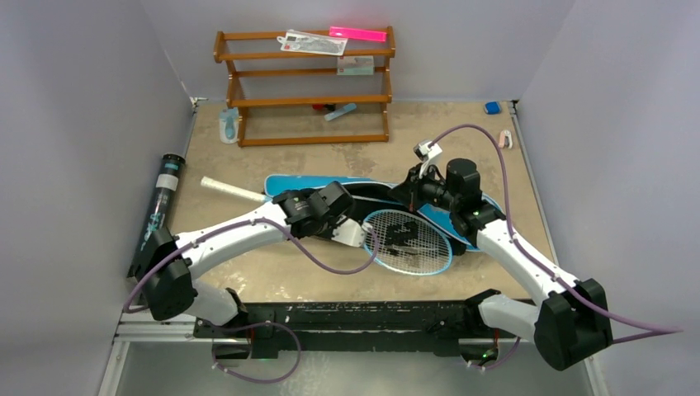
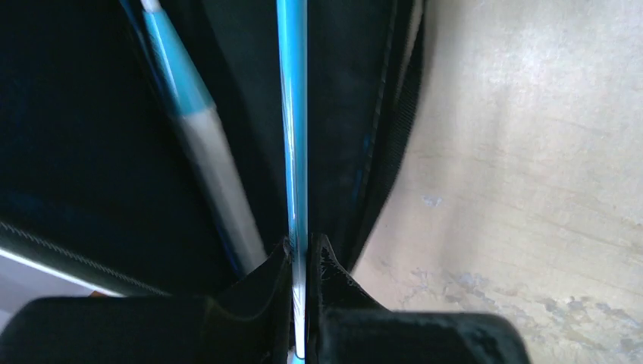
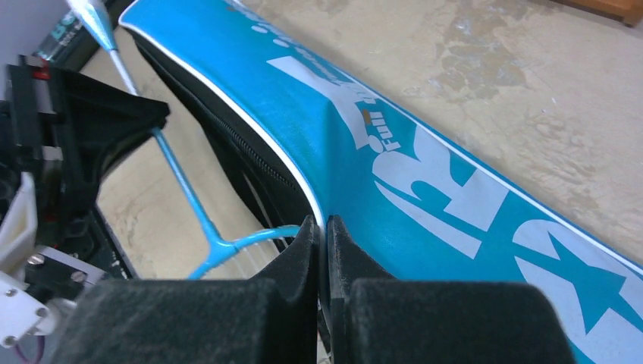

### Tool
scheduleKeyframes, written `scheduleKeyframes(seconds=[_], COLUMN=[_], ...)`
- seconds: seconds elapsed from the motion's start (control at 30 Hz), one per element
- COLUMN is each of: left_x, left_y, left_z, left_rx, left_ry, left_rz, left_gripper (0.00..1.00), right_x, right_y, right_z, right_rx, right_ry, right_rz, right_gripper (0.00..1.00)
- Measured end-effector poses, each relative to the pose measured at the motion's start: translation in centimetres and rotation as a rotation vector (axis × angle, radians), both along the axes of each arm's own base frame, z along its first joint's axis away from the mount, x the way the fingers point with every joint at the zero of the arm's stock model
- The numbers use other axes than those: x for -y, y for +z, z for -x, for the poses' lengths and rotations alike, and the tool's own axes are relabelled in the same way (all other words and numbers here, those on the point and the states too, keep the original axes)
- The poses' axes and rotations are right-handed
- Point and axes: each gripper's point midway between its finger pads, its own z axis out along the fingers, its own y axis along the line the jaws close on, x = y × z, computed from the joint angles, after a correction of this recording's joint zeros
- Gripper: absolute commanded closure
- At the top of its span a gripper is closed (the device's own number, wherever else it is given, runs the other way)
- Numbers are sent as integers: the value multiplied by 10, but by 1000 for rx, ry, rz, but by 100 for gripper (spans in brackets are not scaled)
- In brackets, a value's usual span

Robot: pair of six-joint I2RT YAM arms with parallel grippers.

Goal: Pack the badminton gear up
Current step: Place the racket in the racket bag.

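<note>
left gripper (image 2: pixel 302 256): clenched on thin shaft of racket (image 1: pixel 409 241), its head at near side of bag (image 3: pixel 455 189), mid table | right gripper (image 3: pixel 324 235): pinching bag's flap edge | risk: flap slips out and mouth closes; frame catches zipper; shaft twists in grip

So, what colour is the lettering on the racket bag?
White, on the blue bag; right wrist view shows it best.

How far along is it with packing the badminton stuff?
About midway. One racket seems already inside the open bag. The left gripper pinches the second racket's shaft while the right gripper holds the bag's edge. That racket's head and the black tube are not packed.
</note>
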Motion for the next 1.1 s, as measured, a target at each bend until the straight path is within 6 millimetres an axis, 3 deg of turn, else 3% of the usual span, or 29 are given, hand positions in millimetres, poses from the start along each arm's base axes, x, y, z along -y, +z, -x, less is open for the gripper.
scheduleKeyframes(seconds=[0.13, 0.4, 0.63, 0.87, 1.1], left_x=[5, -19, -32, -44, -53], left_y=[2, 43, 36, 53, 54], left_z=[1, 17, 27, 36, 42], left_rx=[12, 88, 62, 93, 85], left_ry=[6, 49, 85, 86, 95], left_rz=[21, 125, 118, 162, 146], left_gripper=[100, 100, 100, 100, 100], right_x=[-3, -2, -1, -3, -5], right_y=[3, 5, 7, 2, -1], right_z=[2, 0, -5, -9, -14], right_rx=[3, 2, 1, -21, -38], right_ry=[19, 10, -11, -14, -14], right_rz=[-8, -4, 2, 9, 16], right_gripper=[100, 100, 100, 100, 100])
